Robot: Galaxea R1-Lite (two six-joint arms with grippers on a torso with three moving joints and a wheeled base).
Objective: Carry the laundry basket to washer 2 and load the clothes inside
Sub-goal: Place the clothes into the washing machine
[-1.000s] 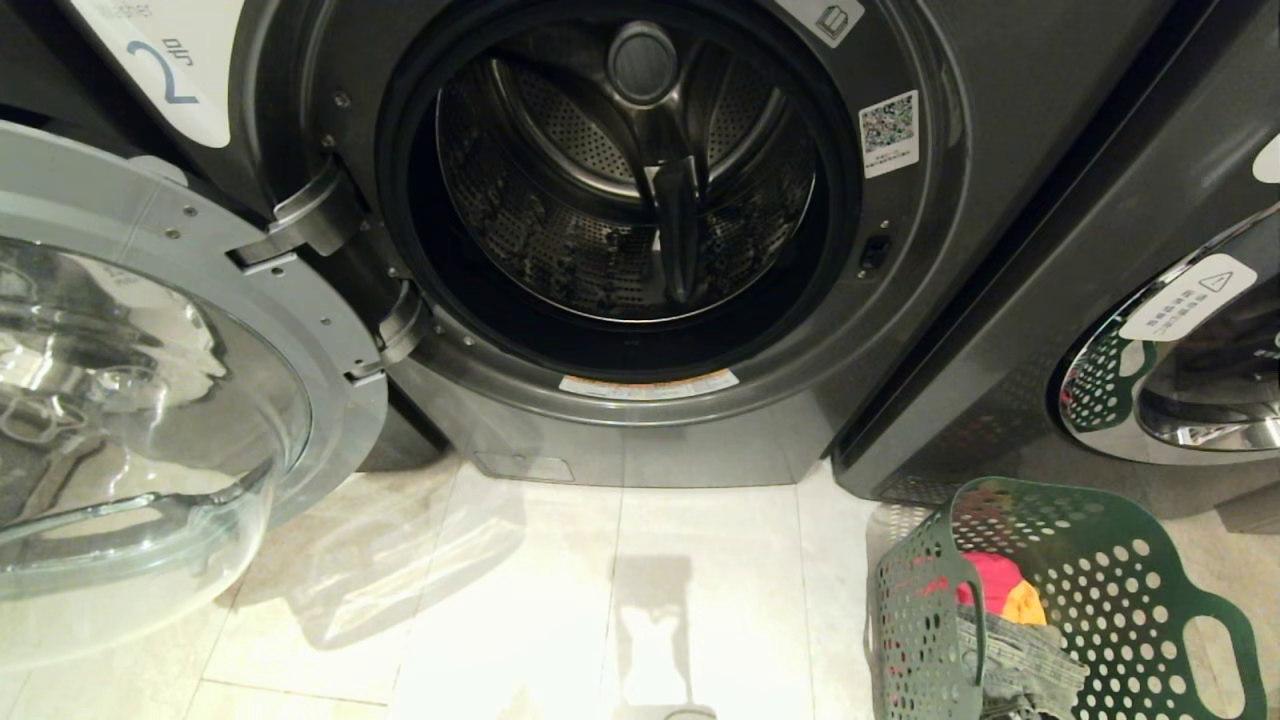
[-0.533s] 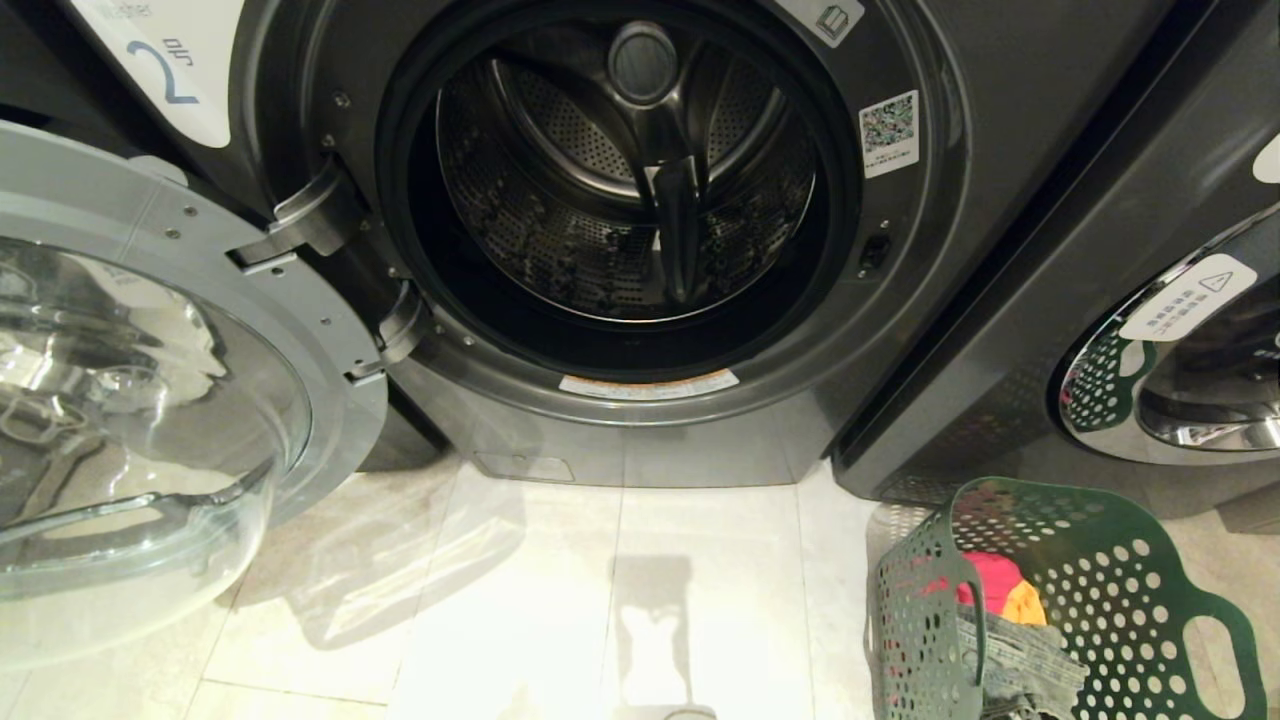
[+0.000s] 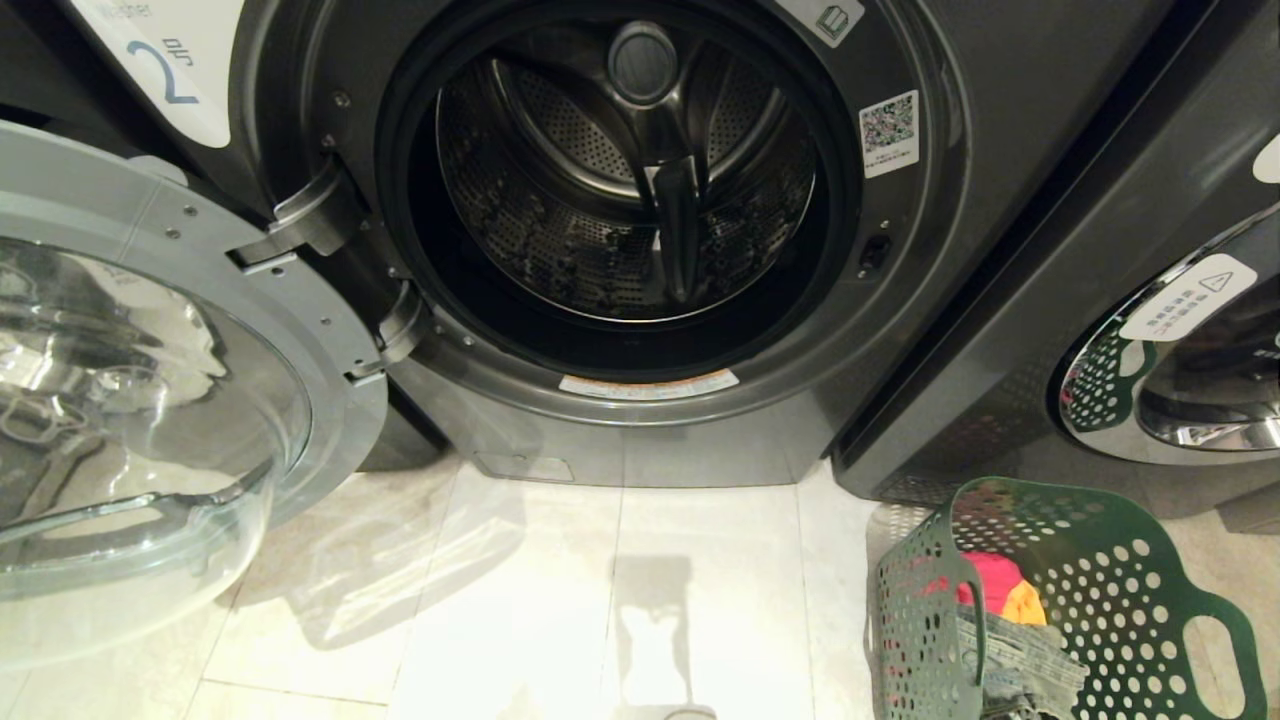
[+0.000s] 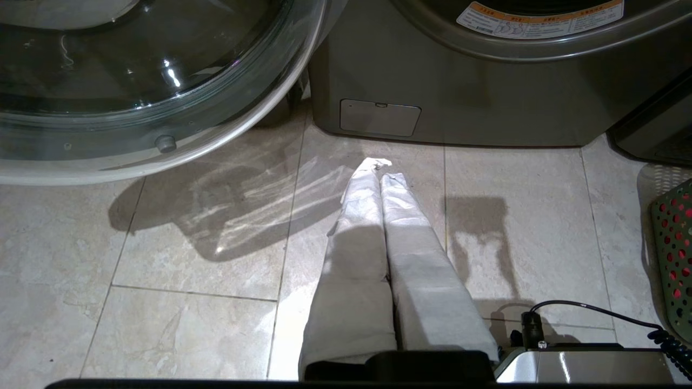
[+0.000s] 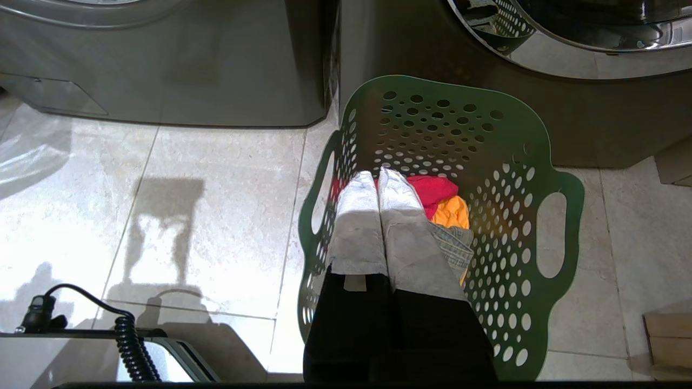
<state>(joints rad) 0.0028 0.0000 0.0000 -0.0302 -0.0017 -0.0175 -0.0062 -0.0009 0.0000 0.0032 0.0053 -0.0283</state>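
Washer 2 (image 3: 900,330) fills the head view, its white label with a blue 2 (image 3: 165,70) at the upper left. Its glass door (image 3: 150,400) is swung wide open to the left and the steel drum (image 3: 625,180) looks empty. The dark green laundry basket (image 3: 1120,590) stands on the floor at the lower right, holding the clothes (image 3: 1000,590): red, orange-yellow and denim. My right gripper (image 5: 377,174) hangs shut above the basket (image 5: 503,178) over the clothes (image 5: 443,202), holding nothing. My left gripper (image 4: 381,167) is shut and empty above the floor tiles before the washer (image 4: 486,97).
Another dark grey washer (image 3: 1150,330) with a chrome-rimmed door stands to the right, just behind the basket. Pale floor tiles (image 3: 560,600) lie between the open door and the basket. A coiled black cable (image 5: 127,340) sits on my base. Cardboard (image 5: 667,332) lies right of the basket.
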